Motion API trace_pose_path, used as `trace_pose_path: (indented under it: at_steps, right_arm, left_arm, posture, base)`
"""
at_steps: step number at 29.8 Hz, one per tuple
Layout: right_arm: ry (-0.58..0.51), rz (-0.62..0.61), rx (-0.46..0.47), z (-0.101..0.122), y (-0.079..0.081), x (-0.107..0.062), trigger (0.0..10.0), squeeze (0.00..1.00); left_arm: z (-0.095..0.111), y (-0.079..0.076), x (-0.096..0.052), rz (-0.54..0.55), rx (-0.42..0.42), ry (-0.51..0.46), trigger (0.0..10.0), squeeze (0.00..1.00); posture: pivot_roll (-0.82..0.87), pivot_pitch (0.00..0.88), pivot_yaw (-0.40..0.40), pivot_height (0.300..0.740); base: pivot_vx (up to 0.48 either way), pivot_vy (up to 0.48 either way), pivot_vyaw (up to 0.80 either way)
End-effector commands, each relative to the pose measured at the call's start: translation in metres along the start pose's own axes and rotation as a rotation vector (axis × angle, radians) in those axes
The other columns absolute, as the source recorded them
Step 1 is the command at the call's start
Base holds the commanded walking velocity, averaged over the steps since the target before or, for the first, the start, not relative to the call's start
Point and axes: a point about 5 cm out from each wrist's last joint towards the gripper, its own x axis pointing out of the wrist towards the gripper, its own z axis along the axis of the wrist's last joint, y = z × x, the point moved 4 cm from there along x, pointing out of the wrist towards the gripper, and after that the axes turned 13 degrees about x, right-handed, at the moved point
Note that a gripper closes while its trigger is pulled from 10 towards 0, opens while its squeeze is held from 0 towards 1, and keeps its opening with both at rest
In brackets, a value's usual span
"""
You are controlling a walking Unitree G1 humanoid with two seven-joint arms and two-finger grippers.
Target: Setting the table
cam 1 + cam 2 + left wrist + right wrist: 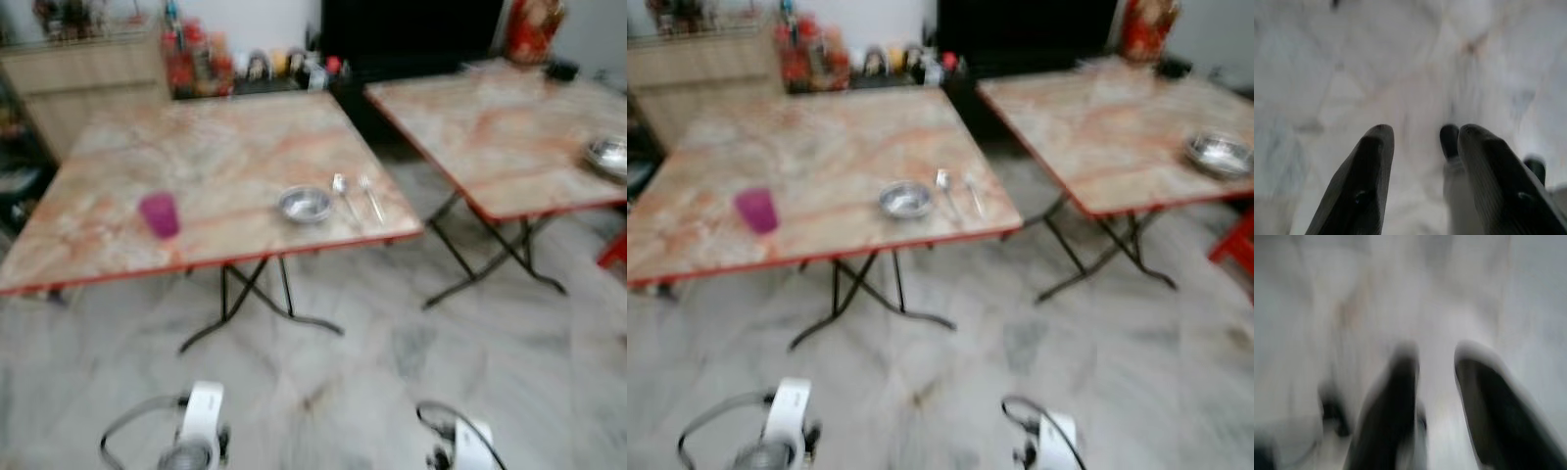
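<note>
A marble-patterned folding table with a red edge stands ahead of me. On it sit a pink cup, a small steel bowl, and a spoon and fork side by side just right of the bowl. A second such table at the right carries another steel bowl. Both arms hang low over the floor. My left gripper is open with nothing between its fingers. My right gripper is open too, blurred, above the pale floor.
A wooden cabinet and a low shelf crowded with bottles and jars stand behind the tables, beside a dark screen. A red stool edge shows at the far right. Grey marble floor lies between me and the tables.
</note>
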Motion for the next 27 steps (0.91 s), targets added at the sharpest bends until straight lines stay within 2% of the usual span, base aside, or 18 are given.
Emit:
trace_pose_path:
  at_steps: [1, 7, 12, 24, 27]
  right_arm:
    - [0.004, 0.008, 0.000, -0.0032, 0.0030, -0.0007, 10.0, 0.00]
    - [0.016, 0.010, 0.008, -0.0057, 0.0038, -0.0010, 10.0, 0.00]
    - [0.011, 0.010, 0.014, -0.0058, 0.0037, -0.0012, 10.0, 0.00]
    - [0.020, -0.001, 0.013, -0.0074, 0.0013, -0.0015, 10.0, 0.00]
    - [0.022, 0.001, 0.014, -0.0076, 0.0019, -0.0014, 10.0, 0.00]
  left_arm:
    - [-0.0049, 0.0035, -0.0005, 0.002, 0.009, 0.021, 10.0, 0.00]
    - [-0.0046, 0.0041, -0.0005, 0.002, 0.015, 0.020, 10.0, 0.00]
    - [-0.0037, 0.0043, -0.0003, 0.001, 0.015, 0.018, 10.0, 0.00]
    - [-0.0051, 0.0028, -0.0005, -0.002, 0.011, 0.021, 10.0, 0.00]
    - [-0.0051, 0.0027, -0.0005, -0.001, 0.010, 0.021, 10.0, 0.00]
  posture:
    - [-0.04, 0.000, 0.026, 0.740]
    - [-0.03, 0.000, 0.027, 0.740]
    - [-0.03, 0.000, 0.027, 0.740]
    - [-0.03, 0.000, 0.021, 0.740]
    - [-0.03, 0.000, 0.020, 0.740]
  base:
    - [0.000, 0.000, 0.00]
    - [0.211, 0.000, 0.00]
    - [0.256, 0.000, -0.56]
    - [0.257, 0.000, 0.00]
    - [0.254, 0.000, -0.75]
